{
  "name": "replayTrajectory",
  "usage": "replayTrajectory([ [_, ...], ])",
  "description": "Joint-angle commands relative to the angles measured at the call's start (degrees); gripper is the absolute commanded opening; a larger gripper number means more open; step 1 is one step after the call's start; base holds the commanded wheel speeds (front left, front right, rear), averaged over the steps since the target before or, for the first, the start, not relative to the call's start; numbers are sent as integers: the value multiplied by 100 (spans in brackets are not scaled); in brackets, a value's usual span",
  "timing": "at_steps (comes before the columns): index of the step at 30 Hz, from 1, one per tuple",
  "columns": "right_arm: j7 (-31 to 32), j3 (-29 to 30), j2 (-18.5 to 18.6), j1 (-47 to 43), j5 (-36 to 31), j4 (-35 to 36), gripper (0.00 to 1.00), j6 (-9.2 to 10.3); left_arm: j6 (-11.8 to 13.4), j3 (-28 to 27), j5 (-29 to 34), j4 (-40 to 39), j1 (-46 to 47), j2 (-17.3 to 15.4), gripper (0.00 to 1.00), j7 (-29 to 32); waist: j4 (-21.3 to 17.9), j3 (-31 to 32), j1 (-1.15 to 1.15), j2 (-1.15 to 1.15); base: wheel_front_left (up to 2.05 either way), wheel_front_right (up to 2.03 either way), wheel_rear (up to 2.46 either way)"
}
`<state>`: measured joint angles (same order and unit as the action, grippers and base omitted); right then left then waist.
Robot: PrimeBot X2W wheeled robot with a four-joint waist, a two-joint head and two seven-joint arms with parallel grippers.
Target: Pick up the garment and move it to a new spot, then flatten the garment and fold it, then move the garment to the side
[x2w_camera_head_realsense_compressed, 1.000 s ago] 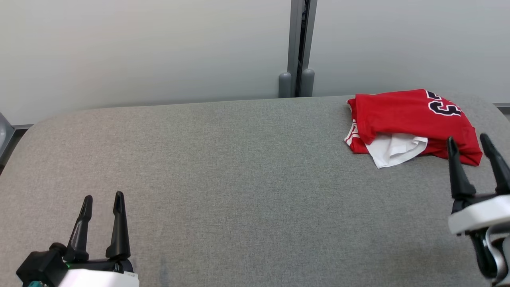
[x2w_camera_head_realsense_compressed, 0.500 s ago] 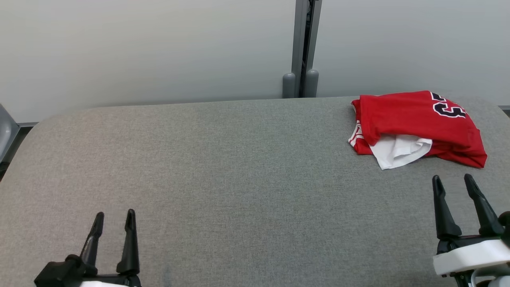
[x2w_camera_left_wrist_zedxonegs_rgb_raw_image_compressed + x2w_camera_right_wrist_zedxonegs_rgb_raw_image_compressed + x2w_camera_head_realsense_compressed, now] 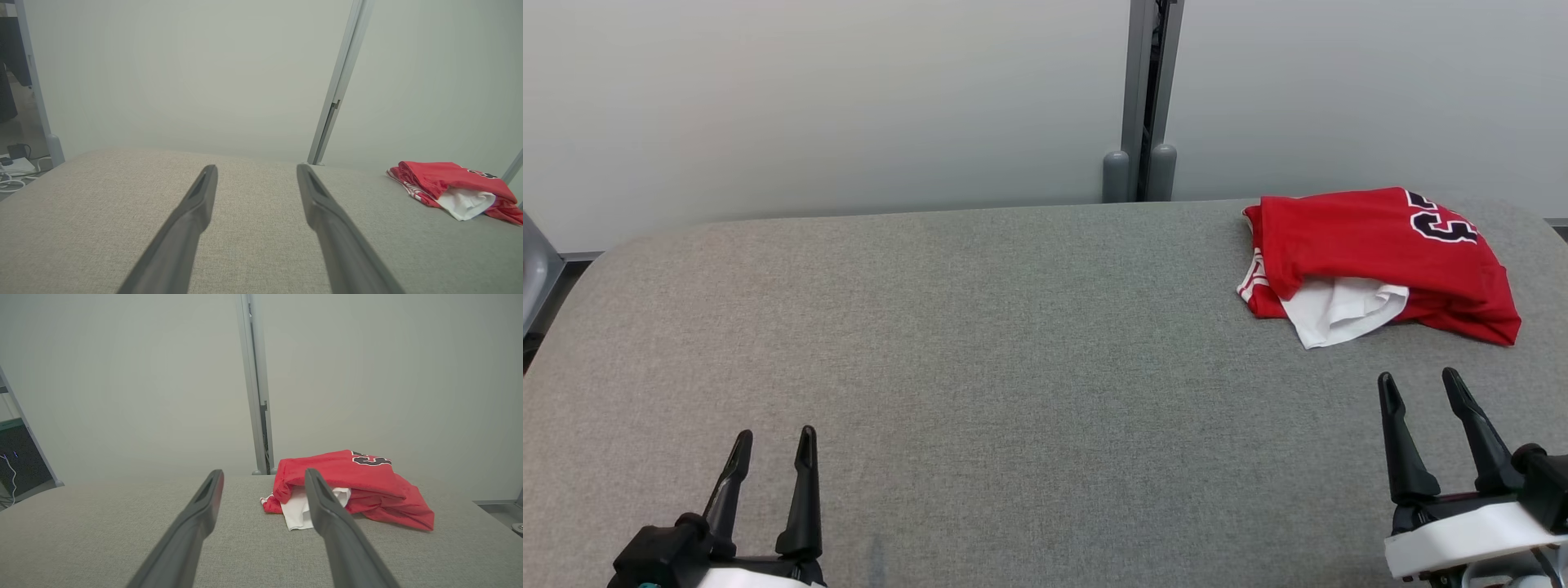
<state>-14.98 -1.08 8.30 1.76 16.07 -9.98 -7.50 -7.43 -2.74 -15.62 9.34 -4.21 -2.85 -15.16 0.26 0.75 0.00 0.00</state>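
Both jaws wide open, empty. Garment (image 3: 1380, 245) is bunched at the far right edge of the bench (image 3: 1013, 367); pinch just the top red layer and I reckon it unravels.

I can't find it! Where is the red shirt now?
In the head view, the red shirt lies at the far right of the gray table, beyond the right gripper.

Left gripper (image 3: 775, 434): sat low at the left of the head view, its two dark fingers parted, nothing between them, tips leaning slightly right.
Right gripper (image 3: 1418, 377): sat low at the right, fingers likewise parted and empty, tips leaning left.
Left wrist (image 3: 666, 555): black mount, at the bottom edge.
Right wrist (image 3: 1462, 545): white housing under the fingers.
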Motion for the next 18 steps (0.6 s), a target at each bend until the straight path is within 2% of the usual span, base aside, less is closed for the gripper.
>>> replayTrajectory([
  [1, -15, -20, 2, -28, 6, 13, 100, 0, -3, -10, 65, 16, 108, -15, 100, -7, -8, 2, 0, 0, 0, 0, 0],
  [11, -15, -51, -34, 23, 23, -69, 100, 0, -5, 77, 63, 155, 141, -12, 100, -7, -15, 9, 0, 0, 0, 0, 0],
  [12, 1, -75, -61, -1, 8, -60, 0, 0, 0, 72, 30, 172, 31, 4, 0, 1, -15, 9, 0, 0, 0, 0, 0],
  [15, 14, -125, -128, -87, 20, -202, 0, 0, 0, 85, -5, 332, -87, 50, 0, 16, -15, 9, 0, 0, 0, 0, 0],
  [18, 52, -174, -161, -70, 388, -253, 0, 0, 0, -37, -348, 410, -30, 46, 0, 195, -15, 6, 0, 0, 0, 0, 0],
])
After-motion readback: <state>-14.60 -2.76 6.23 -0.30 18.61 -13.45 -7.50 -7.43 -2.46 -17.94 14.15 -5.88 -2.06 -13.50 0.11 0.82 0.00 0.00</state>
